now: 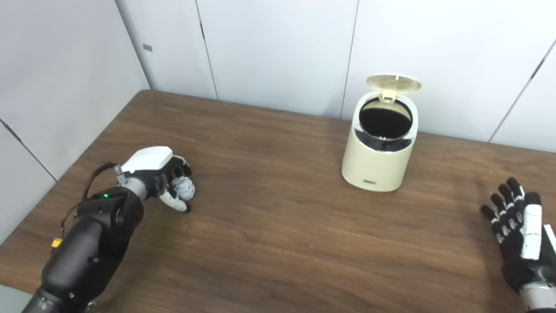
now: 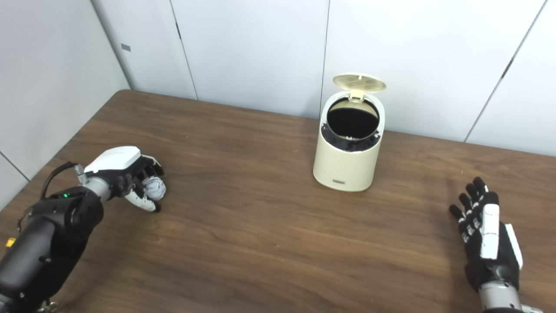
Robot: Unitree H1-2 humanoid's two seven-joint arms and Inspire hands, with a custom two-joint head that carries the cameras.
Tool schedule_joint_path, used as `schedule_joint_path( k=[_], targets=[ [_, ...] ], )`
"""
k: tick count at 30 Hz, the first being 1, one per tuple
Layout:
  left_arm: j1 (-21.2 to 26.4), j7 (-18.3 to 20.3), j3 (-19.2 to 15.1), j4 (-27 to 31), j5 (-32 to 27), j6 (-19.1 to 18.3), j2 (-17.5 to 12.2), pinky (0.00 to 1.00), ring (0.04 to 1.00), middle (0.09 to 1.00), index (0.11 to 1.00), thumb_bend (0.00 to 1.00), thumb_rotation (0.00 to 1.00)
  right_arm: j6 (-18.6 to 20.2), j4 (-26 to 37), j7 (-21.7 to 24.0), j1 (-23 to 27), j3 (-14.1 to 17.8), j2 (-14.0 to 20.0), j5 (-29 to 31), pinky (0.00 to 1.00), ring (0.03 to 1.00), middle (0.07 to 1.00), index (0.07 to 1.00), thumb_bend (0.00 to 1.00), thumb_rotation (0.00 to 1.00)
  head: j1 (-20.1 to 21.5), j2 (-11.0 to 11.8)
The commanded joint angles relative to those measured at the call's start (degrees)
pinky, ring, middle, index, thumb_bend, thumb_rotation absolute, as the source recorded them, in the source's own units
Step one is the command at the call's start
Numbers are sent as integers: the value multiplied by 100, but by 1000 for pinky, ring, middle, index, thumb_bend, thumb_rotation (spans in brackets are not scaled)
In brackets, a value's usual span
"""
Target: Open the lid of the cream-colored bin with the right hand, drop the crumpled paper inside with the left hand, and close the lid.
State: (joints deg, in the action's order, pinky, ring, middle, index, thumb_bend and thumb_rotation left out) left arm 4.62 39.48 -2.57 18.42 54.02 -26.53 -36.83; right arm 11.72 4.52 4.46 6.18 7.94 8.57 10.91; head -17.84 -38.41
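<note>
The cream-colored bin [image 1: 376,163] stands upright toward the back of the table, right of centre. Its round lid [image 1: 393,83] is flipped up on the rear hinge, showing a dark inside. At the left of the table my left hand [image 1: 158,174] is curled around the crumpled paper [image 1: 184,187], a small grey-white ball held low over the wood. My right hand [image 1: 517,219] rests at the table's right edge, well away from the bin, with its fingers spread and nothing in it.
The brown wooden table [image 1: 278,234] runs to white wall panels [image 1: 278,48] behind the bin and along the left side. Bare wood lies between the two hands and in front of the bin.
</note>
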Motion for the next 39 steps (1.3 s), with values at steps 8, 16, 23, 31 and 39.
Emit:
schedule_joint_path(
  k=[8, 16, 23, 31, 39],
  targets=[
    [147, -5, -123, 71, -2, -31, 60, 525, 629, 690, 729, 774, 0, -76, 167, -26, 177, 45, 39, 15, 916, 968, 969, 964, 560, 1000, -14, -49],
    [202, -458, -229, -28, 121, -24, 379, 414, 429, 503, 492, 508, 0, 11, 233, -29, 164, 62, 27, 63, 928, 965, 954, 981, 560, 1000, -23, -73],
    [202, -859, -136, -156, 109, 36, 356, 416, 459, 530, 448, 500, 0, 9, 250, -19, 161, 95, -1, 150, 936, 970, 928, 985, 552, 1000, -39, -75],
    [206, -779, -55, -114, 143, -20, 284, 428, 471, 526, 450, 501, 0, -36, 206, 51, 177, 106, 14, 274, 994, 978, 925, 999, 534, 1000, -45, -91],
    [200, -890, -57, 56, -72, 79, 239, 424, 456, 521, 456, 502, 0, -29, 210, 9, 189, 94, -23, 290, 999, 971, 918, 994, 552, 1000, 43, -101]
  ],
)
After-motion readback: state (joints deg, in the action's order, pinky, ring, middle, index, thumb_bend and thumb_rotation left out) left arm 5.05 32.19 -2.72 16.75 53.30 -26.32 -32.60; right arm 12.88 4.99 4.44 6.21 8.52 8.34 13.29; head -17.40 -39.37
